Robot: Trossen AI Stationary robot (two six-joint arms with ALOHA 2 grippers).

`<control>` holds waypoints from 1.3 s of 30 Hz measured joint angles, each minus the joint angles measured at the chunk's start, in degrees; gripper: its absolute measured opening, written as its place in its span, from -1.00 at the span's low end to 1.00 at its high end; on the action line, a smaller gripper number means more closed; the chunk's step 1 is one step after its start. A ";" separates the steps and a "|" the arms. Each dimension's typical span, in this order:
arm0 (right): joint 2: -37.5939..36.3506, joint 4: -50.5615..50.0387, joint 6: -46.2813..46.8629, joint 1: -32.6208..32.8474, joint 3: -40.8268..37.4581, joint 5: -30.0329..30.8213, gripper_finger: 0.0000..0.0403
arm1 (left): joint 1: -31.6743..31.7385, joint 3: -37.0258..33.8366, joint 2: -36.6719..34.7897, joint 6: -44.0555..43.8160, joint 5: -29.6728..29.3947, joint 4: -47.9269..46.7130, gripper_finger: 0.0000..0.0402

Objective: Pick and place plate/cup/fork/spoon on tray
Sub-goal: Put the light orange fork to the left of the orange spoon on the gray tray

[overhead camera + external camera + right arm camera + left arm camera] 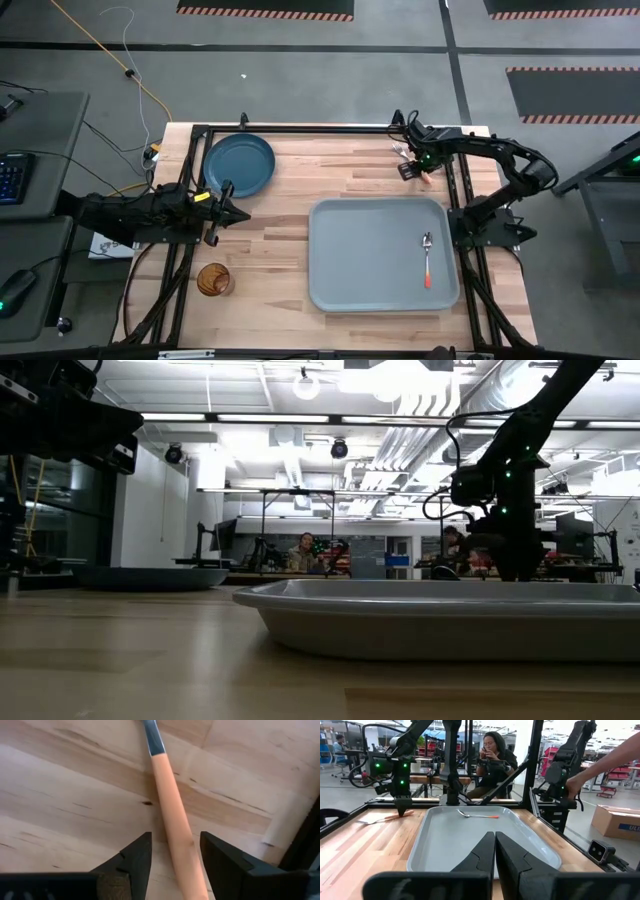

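The right hand [171, 855] hangs over the fork [172, 820], fingers parted narrowly to either side of the orange handle and not yet closed. The fork lies on the counter [330, 175] just beyond the far right corner of the tray [370, 250]. It looks light and stiff; the thick handle offers the surest grip, though it may skid on the wood. The tines are cut off in the wrist view. The spoon [427, 258] lies inside the tray; the plate [240, 165] and cup [213, 279] sit well left of it. The left hand [495, 852], pressed closed and empty, waits left of the tray.
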 joint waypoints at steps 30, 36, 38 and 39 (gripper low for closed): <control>2.81 -2.87 -0.81 3.64 0.17 0.81 -0.85 | -0.01 0.01 0.00 0.00 0.02 -0.01 -0.98; -6.83 -8.49 2.31 4.36 1.36 -0.91 -0.83 | -0.02 0.00 0.00 0.00 0.01 -0.01 -0.98; -11.52 -11.54 5.37 5.92 2.06 -1.56 -0.83 | -0.02 0.01 0.00 0.00 0.02 -0.01 -0.98; -13.96 -12.99 7.34 7.04 2.17 -2.53 -0.83 | -0.01 0.00 0.00 0.00 0.00 0.00 -0.98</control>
